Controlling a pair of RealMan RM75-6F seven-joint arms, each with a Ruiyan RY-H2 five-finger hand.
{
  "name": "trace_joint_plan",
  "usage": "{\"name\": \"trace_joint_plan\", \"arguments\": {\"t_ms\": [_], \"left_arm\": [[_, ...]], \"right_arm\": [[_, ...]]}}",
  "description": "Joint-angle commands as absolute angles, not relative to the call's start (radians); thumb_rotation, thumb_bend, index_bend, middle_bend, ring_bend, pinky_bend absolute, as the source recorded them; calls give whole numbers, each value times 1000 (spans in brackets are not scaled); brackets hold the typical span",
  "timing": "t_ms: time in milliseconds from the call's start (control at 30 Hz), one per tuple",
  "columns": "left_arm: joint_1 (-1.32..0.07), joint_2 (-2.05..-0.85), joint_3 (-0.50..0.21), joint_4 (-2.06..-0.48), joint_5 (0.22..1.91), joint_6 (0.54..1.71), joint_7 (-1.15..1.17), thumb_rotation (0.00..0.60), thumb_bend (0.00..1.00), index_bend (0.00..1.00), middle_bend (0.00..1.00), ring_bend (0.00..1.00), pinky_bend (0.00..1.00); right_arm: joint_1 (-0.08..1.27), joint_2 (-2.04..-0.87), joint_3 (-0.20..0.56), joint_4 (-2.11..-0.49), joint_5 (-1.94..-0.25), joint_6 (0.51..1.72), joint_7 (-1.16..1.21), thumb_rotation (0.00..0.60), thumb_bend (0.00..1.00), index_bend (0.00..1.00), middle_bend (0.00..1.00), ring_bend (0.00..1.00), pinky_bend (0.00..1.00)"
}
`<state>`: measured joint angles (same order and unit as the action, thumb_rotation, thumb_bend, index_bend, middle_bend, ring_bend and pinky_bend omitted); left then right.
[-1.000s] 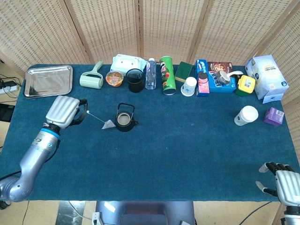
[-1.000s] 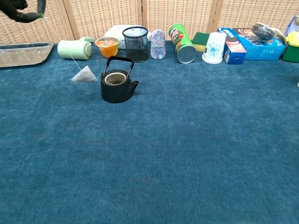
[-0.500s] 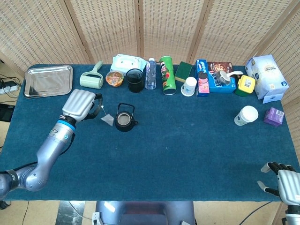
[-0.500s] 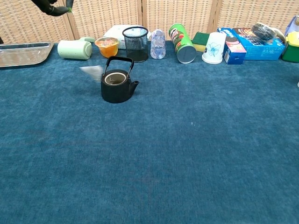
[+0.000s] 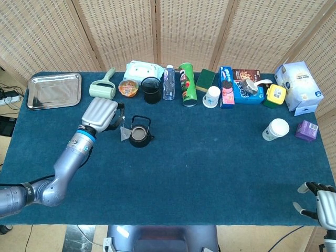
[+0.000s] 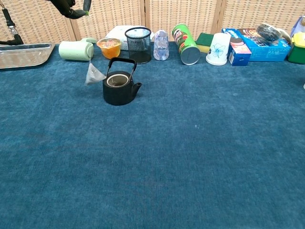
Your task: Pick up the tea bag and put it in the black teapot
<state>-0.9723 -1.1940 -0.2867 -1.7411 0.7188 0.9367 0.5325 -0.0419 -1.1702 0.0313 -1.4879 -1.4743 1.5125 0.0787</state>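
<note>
**Tea bag hangs just left of the pot mouth, not over it**

Left hand (image 5: 101, 115) sits left of centre in the head view, fingers closed on the string tag; chest view only catches its dark fingertips (image 6: 76, 10) at the top left edge. From there the string drops nearly straight down to the tea bag (image 6: 95, 74), which dangles clear of the cloth, just beside the black teapot (image 6: 119, 88) on its left. Bag is about level with the pot's handle, so I'd judge it needs a short shift toward frame right, and maybe a bit of lift, to line up over the open mouth (image 5: 139, 134). Right hand (image 5: 321, 201) is in the lower right corner, fingers spread, holding nothing, well apart from all this.
</note>
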Motion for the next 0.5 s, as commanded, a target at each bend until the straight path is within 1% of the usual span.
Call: {"name": "trace_joint_plan", "arguments": {"t_ms": [33, 500], "left_arm": [[-980, -1195, -280, -1733, 709, 937, 537, 600, 517, 597, 1000, 975, 872], [-1017, -1202, -276, -1717, 690, 939, 530, 600, 518, 597, 1000, 975, 872]], "right_arm": [[-42, -1171, 32, -1487, -1473, 1511, 79, 600, 211, 496, 491, 467, 362], [-41, -1173, 37, -1480, -1464, 1505, 86, 600, 212, 494, 491, 467, 362]]}}
